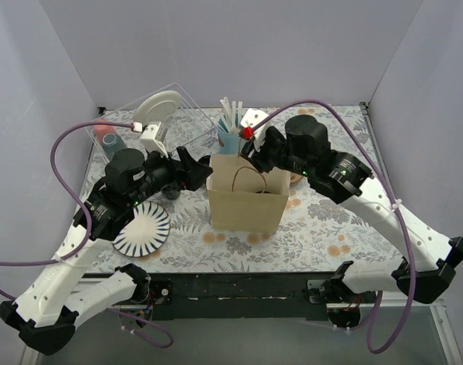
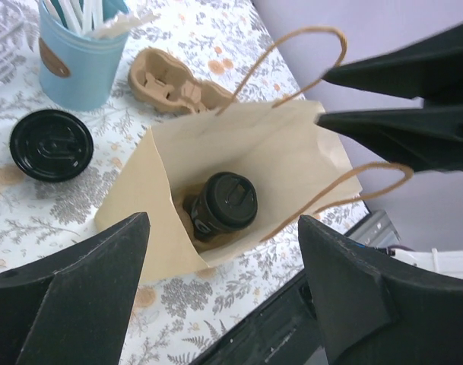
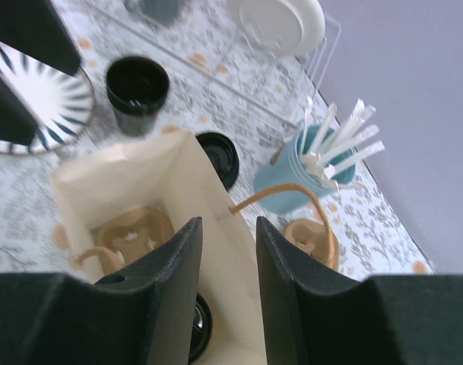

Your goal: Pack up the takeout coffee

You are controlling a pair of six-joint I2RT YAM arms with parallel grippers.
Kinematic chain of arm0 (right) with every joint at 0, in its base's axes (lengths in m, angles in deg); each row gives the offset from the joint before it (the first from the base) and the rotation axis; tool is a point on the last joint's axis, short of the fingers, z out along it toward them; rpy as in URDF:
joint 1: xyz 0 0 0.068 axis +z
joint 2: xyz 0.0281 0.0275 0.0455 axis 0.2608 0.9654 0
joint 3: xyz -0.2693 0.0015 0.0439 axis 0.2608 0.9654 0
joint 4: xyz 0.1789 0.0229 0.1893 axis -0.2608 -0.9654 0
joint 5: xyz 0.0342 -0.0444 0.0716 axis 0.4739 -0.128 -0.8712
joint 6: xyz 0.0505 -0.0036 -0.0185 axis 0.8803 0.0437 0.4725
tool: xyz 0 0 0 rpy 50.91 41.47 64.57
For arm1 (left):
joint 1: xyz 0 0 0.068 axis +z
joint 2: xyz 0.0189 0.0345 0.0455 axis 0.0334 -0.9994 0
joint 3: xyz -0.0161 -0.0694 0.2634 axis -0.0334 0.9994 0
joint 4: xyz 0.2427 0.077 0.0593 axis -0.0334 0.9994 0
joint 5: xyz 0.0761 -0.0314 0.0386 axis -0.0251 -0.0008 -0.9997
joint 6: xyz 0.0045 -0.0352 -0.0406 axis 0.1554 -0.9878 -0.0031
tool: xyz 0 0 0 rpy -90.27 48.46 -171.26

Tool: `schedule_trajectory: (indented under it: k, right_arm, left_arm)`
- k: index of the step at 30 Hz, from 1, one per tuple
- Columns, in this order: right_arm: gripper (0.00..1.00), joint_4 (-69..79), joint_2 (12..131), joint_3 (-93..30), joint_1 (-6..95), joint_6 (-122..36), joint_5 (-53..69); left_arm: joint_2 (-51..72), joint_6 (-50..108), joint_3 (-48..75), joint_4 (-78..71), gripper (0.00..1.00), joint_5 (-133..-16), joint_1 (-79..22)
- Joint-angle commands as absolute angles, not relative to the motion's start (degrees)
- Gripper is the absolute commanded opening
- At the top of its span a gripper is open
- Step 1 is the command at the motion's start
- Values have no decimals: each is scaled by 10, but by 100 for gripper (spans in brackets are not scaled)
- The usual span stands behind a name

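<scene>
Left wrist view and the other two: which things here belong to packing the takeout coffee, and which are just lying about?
Job in hand: brown paper bag; takeout coffee, already sitting inside it.
Lying about: light blue cup of white sticks; loose black lid; lidless black cup; cardboard cup carrier; striped plate; white plate.

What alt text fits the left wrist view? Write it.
A lidded black takeout coffee sits inside an open brown paper bag, seen from above between the wide-open jaws of the left gripper. The right gripper is at the bag's rim; a light blue cup of white sticks, a black lid and a cardboard cup carrier sit on the table beside it.
</scene>
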State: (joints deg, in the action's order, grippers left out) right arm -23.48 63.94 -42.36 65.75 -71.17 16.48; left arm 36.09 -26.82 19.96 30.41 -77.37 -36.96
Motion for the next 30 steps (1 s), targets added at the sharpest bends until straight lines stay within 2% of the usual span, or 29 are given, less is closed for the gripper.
schedule_trajectory:
  k: [1,3,5,6,8,9,17,22,30]
  right_arm:
    - [43,-156,579,-469,656,-626,82]
    - [45,-145,572,-481,656,-573,75]
    - [55,-140,556,-485,656,-532,91]
    - [70,-138,549,-477,656,-516,93]
    - [84,-140,517,-453,656,-488,86]
    - [99,-141,504,-445,656,-483,88]
    - [99,-220,375,-381,656,-489,154]
    - [97,-252,346,-381,656,-476,182]
    - [94,-280,341,-406,656,-487,196]
  left_arm:
    - [345,-235,159,282,78,-816,-371]
    - [318,-222,148,271,78,-851,-371]
    - [273,-216,123,274,78,-901,-371]
    - [255,-216,111,276,78,-919,-372]
    - [212,-214,73,287,79,-948,-370]
    - [172,-210,60,286,79,-968,-370]
    - [-59,-208,-96,252,78,-983,-310]
    - [-196,-211,-215,295,70,-990,-276]
    - [-208,-218,-194,268,63,-973,-258]
